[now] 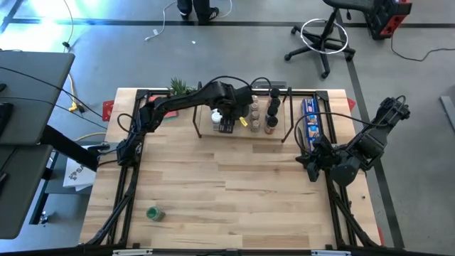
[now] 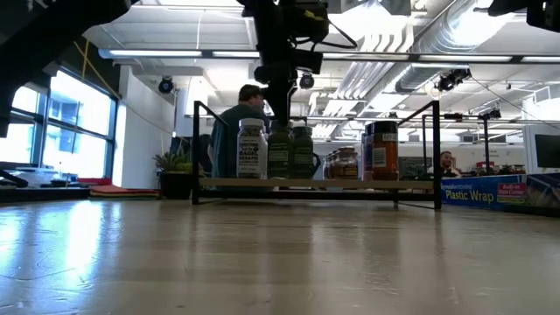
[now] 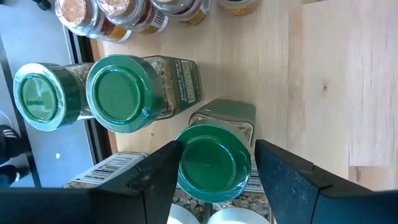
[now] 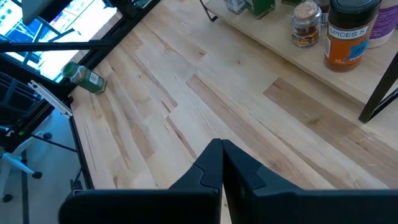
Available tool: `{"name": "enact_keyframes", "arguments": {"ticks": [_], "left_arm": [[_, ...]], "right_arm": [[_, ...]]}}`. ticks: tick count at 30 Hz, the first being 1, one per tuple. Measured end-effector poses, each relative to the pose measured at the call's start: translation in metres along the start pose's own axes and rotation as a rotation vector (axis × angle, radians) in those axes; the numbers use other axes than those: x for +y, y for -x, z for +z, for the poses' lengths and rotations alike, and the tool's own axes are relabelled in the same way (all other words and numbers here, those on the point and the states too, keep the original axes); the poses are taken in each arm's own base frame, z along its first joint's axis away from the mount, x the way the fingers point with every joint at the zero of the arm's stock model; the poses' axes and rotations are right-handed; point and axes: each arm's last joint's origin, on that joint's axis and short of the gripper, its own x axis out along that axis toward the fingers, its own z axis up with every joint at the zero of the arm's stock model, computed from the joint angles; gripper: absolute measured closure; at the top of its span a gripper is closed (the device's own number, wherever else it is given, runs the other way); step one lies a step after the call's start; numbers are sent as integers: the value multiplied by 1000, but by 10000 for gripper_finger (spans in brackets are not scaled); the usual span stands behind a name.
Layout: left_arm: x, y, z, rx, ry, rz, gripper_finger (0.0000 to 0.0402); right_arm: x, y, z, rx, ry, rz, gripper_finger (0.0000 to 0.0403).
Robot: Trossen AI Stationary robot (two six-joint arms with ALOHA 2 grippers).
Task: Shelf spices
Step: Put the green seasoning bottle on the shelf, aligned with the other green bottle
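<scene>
The shelf [image 1: 279, 134] stands at the table's far middle, with several spice jars [image 1: 264, 114] upright on its board [image 2: 315, 184]. My left gripper [image 1: 226, 122] hangs over the shelf's left part, pointing steeply down and open. Its fingers stand on either side of the green cap [image 3: 214, 165] of one upright jar, and a narrow gap shows beside one finger [image 3: 280, 174]. Two more green-capped jars [image 3: 118, 93] stand beside it. One green-capped jar [image 1: 155, 213] lies on its side near the table's front left. My right gripper [image 4: 222, 155] is shut and holds nothing, at the table's right edge.
A long blue box [image 1: 310, 121] lies right of the shelf, and a small potted plant [image 1: 179, 87] stands at its far left. The black upright side rails [image 2: 435, 153] frame the shelf's ends. Bare wood stretches between the shelf and the front edge. A person sits beyond the table [image 2: 236, 122].
</scene>
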Motion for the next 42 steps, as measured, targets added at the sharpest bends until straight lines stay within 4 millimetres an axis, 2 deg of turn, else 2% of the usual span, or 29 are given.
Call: {"name": "enact_keyframes", "arguments": {"ticks": [13, 24, 42], "left_arm": [[-2, 0, 4, -34, 23, -4, 245], [-13, -1, 18, -98, 91, 35, 248], [-9, 5, 7, -12, 92, 72, 248]], "right_arm": [[0, 0, 0, 0, -2, 3, 403], [1, -1, 0, 0, -2, 2, 403], [1, -1, 0, 1, -1, 3, 403]]}}
